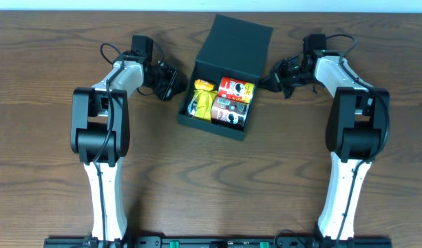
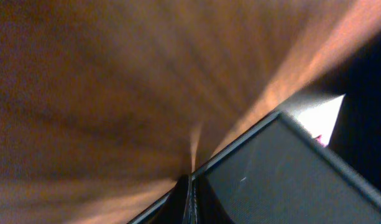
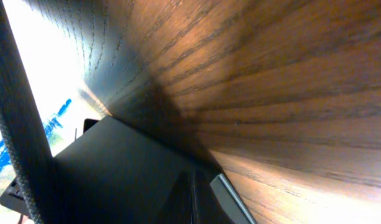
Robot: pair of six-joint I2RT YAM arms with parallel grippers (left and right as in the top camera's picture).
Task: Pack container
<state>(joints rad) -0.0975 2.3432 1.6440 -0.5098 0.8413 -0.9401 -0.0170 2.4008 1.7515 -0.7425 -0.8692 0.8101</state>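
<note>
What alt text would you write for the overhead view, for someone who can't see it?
An open dark container sits mid-table, holding yellow packets and red snack cans. A robot arm reaches in from each side, the left pincer and right pincer close beside its walls, on a wooden table.

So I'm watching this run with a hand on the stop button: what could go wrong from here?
1. The left gripper and right gripper flank the container closely, so an uneven push could slide or twist it.
2. The lid stands open. If the red cans or yellow packets sit proud, it may not shut flat. Their height can't be judged.
</note>
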